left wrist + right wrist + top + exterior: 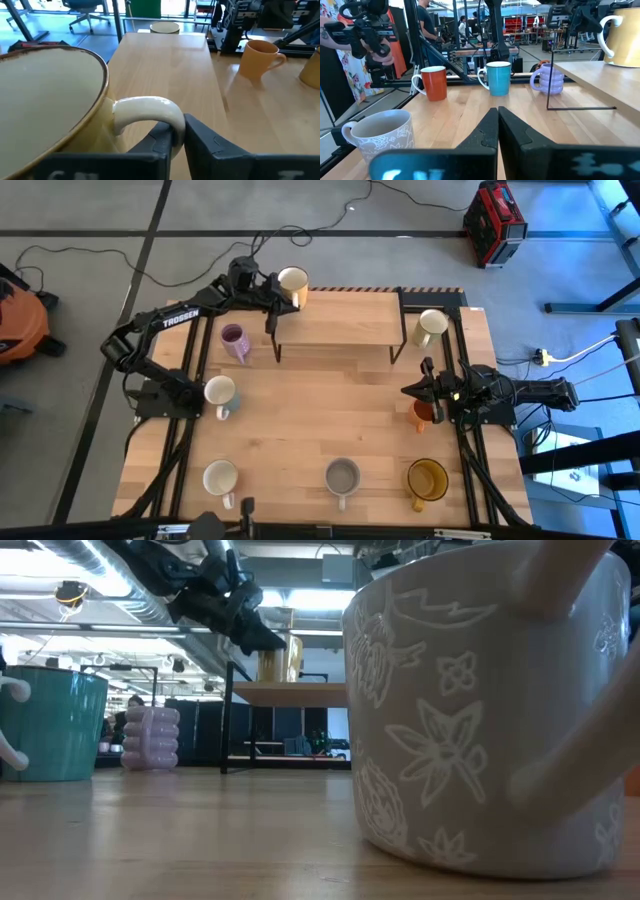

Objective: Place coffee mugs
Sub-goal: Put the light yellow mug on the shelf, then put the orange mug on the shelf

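My left gripper (274, 288) (178, 131) is at the far left end of the raised wooden shelf (340, 320), shut on a cream mug (293, 283) (273, 664) that stands upright there. My right gripper (408, 391) (497, 114) hovers shut over the table's right side, beside an orange mug (426, 414). A second cream mug (432, 326) sits by the shelf's right end. The lilac mug (234, 342) and a teal mug (220, 393) stand on the left. A red-orange mug (434, 83), a grey patterned mug (342, 476) (480, 710) and an amber mug (427, 478) stand along the near edge. My left gripper pinches the cream mug's white handle (150, 106) between its two fingers (165, 137), at the loop's outer curve. The fingers come level from the table's left side. The mug stays upright, with its base apparently on the shelf's left end (590, 75).
The shelf stands on thin black legs (277, 340) with open room beneath it. Black frame rails (462, 370) run along both table sides. The middle of the table (320, 410) is bare wood. People and equipment show in the room beyond.
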Motion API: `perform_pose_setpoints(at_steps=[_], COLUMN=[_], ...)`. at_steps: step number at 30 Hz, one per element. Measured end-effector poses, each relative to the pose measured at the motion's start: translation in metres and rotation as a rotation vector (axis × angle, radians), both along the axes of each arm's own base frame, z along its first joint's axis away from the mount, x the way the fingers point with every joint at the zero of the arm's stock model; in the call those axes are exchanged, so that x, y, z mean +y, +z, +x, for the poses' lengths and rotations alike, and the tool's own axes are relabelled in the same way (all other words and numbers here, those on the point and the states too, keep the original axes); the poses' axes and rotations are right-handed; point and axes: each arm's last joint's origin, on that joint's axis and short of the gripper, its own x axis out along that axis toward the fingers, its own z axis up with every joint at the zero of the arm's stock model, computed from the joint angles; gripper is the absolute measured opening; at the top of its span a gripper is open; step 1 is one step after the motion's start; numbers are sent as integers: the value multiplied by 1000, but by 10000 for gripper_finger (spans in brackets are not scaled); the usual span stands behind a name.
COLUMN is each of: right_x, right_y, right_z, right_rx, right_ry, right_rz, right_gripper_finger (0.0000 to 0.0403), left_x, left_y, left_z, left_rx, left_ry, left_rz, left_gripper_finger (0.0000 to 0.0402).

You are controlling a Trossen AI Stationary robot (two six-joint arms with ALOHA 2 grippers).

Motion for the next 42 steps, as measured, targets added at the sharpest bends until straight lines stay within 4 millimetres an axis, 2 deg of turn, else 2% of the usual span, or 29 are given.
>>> perform_pose_setpoints(at_steps=[4,8,25,33,38,42], right_x=[0,0,0,0,0,0], right_y=[0,0,0,0,0,0], right_z=[0,0,0,0,0,0], right_rx=[0,0,0,0,-1,3], right_ry=[0,0,0,0,-8,-9], right_rz=[0,0,0,0,0,42], right_gripper_finger=[0,0,0,0,0,0], left_x=[-1,-1,-23,-56,-85,-111], left_y=[-1,-1,18,50,71,80], left_z=[1,0,-19,-26,-29,-25], left_rx=[13,25,110,8,-93,-134], left_ry=[24,58,190,135,77,7], left_rz=[-7,-27,-32,22,-7,-35], left_gripper_finger=[79,99,105,105,105,106])
